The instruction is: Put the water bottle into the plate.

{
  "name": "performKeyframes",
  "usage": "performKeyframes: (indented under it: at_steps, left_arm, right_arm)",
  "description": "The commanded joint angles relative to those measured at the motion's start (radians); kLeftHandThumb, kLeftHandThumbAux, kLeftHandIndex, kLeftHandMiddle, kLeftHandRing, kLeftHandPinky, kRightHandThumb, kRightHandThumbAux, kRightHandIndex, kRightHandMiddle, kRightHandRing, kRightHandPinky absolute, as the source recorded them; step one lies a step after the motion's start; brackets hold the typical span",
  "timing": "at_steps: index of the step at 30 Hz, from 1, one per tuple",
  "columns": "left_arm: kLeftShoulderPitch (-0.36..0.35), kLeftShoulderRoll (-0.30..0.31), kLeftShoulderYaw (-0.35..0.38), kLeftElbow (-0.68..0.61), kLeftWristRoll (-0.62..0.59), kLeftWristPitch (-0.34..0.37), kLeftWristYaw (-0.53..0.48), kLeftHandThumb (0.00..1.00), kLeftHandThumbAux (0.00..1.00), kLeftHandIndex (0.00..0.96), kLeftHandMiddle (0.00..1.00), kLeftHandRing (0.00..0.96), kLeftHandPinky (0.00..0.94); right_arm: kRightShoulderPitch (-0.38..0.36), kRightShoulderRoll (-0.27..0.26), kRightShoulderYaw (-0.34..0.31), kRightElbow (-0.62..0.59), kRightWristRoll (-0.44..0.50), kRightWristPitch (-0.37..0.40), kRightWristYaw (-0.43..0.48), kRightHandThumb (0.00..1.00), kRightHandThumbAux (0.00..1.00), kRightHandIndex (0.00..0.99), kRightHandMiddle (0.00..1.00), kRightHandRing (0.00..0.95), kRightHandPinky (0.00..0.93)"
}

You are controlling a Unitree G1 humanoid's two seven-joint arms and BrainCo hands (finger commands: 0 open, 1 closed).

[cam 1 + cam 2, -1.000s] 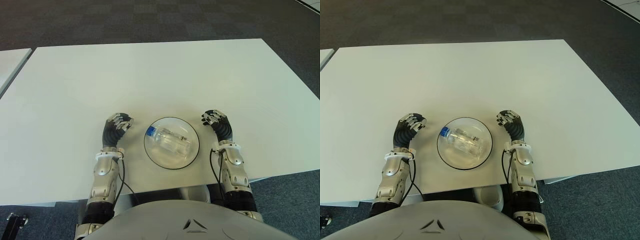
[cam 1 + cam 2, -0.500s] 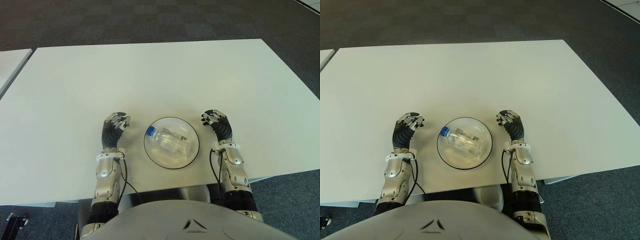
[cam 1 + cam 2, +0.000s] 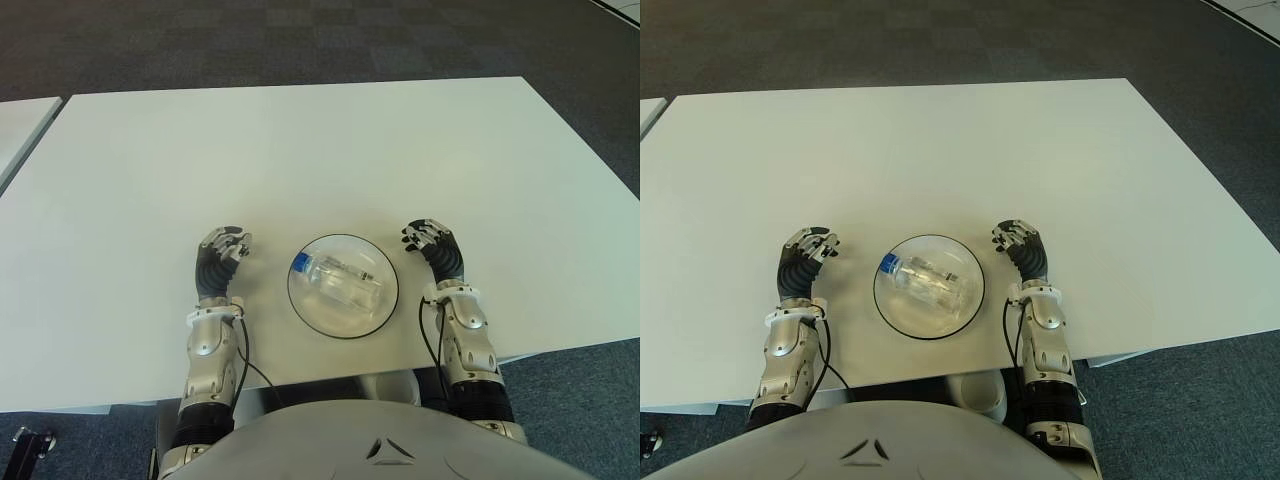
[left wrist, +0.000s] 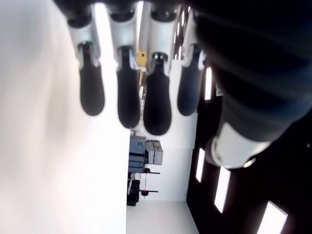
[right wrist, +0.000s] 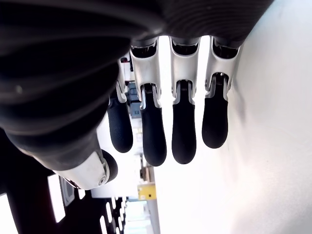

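In the left eye view, the water bottle [image 3: 338, 281] is lying on its side inside the glass plate [image 3: 306, 307], near the white table's [image 3: 300, 150] front edge; the left hand [image 3: 218, 260] and right hand [image 3: 434, 246] are flanking the plate, apart from it. In each wrist view, relaxed fingers [image 4: 120, 100] are holding nothing.

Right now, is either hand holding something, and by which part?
Nothing is held. The clear plastic water bottle lies in the round glass plate, between the empty left hand and right hand.
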Motion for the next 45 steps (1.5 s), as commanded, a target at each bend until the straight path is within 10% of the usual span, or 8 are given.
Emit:
performKeyframes:
  at_steps: [1, 45]
  left_arm:
    - [-0.011, -0.003, 0.004, 0.013, 0.009, 0.016, 0.01, 0.706, 0.713, 0.436, 0.663, 0.643, 0.623]
    - [-0.004, 0.021, -0.025, -0.039, 0.022, 0.131, -0.024, 0.707, 0.714, 0.437, 0.685, 0.665, 0.635]
  right_arm:
    - [0.0, 0.004, 0.004, 0.014, 0.004, 0.021, 0.005, 0.704, 0.736, 0.427, 0.502, 0.512, 0.543]
    - [0.006, 0.023, 0.014, -0.009, 0.003, 0.034, -0.007, 0.702, 0.737, 0.427, 0.499, 0.513, 0.543]
